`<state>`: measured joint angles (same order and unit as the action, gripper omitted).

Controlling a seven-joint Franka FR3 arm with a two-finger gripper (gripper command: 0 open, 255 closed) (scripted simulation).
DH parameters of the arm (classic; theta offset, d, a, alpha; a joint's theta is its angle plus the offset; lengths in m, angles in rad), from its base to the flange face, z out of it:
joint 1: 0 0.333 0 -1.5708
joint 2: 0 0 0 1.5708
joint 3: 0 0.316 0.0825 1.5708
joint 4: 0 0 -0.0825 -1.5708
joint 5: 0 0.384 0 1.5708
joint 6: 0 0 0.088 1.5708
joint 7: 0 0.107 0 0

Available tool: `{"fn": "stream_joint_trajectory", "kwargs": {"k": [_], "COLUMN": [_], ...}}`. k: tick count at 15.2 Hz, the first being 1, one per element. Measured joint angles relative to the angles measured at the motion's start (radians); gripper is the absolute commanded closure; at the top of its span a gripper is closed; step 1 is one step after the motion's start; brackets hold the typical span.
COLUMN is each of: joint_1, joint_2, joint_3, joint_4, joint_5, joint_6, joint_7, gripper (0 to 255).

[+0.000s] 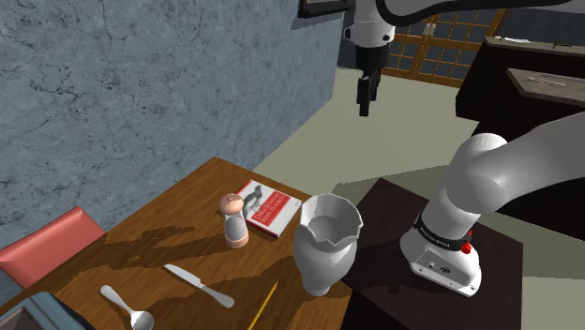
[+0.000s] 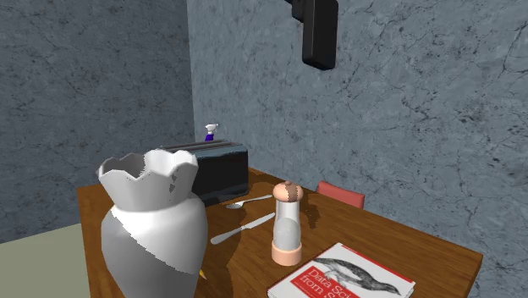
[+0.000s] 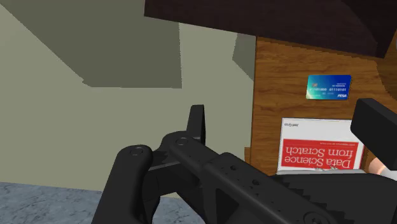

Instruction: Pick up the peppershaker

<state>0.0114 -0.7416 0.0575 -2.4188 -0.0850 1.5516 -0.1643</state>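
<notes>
Shoulder view — peppershaker (image 1: pixel 234 220) beside book (image 1: pixel 267 208); vase (image 1: pixel 328 246) near

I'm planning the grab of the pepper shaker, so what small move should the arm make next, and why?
Probably lower the tool down and toward the shoulder view's left, to bring it above the pepper shaker. The tool hangs high over the scene, far from the shaker, which stands upright and untouched on the table next to the book.
</notes>
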Motion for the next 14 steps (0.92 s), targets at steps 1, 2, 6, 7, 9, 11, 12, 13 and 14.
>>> {"fn": "stream_joint_trajectory", "kwargs": {"k": [1, 2, 6, 7, 9, 11, 12, 13, 14], "joint_1": [0.0, 0.003, 0.028, 0.035, 0.043, 0.054, 0.06, 0.065, 0.069], "joint_2": [0.0, 0.012, 0.096, 0.119, 0.183, 0.246, 0.27, 0.291, 0.328], "joint_3": [0.0, 0.007, 0.062, 0.077, 0.101, 0.131, 0.147, 0.158, 0.173], "joint_4": [0.0, -0.003, 0.01, 0.013, 0.03, 0.054, 0.063, 0.069, 0.089], "joint_5": [0.0, 0.006, 0.05, 0.061, 0.075, 0.091, 0.099, 0.104, 0.108], "joint_6": [0.0, 0.013, 0.074, 0.092, 0.135, 0.171, 0.184, 0.197, 0.213], "joint_7": [0.0, 0.008, 0.071, 0.088, 0.116, 0.151, 0.169, 0.182, 0.2], "gripper": [0, 0, 0, 0, 0, 0, 0, 0, 0]}}
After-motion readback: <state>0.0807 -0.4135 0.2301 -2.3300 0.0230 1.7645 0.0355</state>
